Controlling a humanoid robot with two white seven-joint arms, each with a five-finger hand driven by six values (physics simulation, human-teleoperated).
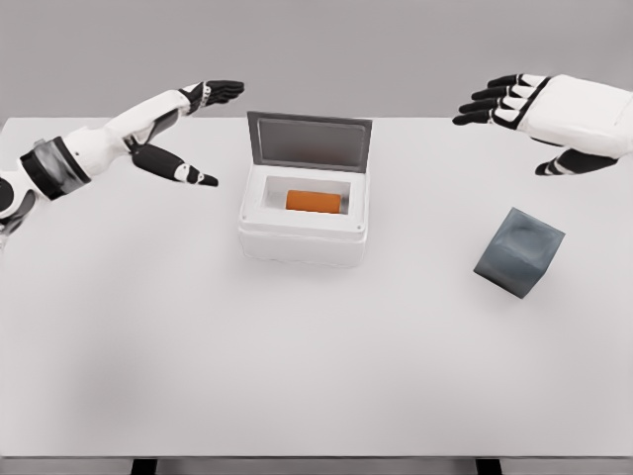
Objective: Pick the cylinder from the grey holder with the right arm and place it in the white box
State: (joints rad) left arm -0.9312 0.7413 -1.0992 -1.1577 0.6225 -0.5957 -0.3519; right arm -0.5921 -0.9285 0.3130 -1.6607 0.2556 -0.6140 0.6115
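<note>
Cylinder (pixel 314 201): orange, lying on its side inside the white box.
Table (pixel 198 376): white, carries everything.
White box (pixel 303 237): centre, lid raised behind.
Right hand (pixel 529 109): above the far right, fingers spread, holding nothing.
Left hand (pixel 193 124): far left, fingers extended, empty.
Grey holder (pixel 518 251): right of the box, apart from it.

1 cyl (pixel 314 201), 1 box (pixel 302 240), 1 holder (pixel 517 251)

Bright, even, diffuse light falls from above — no glare. Shadows stay faint and soft beside the white box (pixel 304 236) and grey holder (pixel 518 251). The render looks slightly soft — edges a little blurred.
</note>
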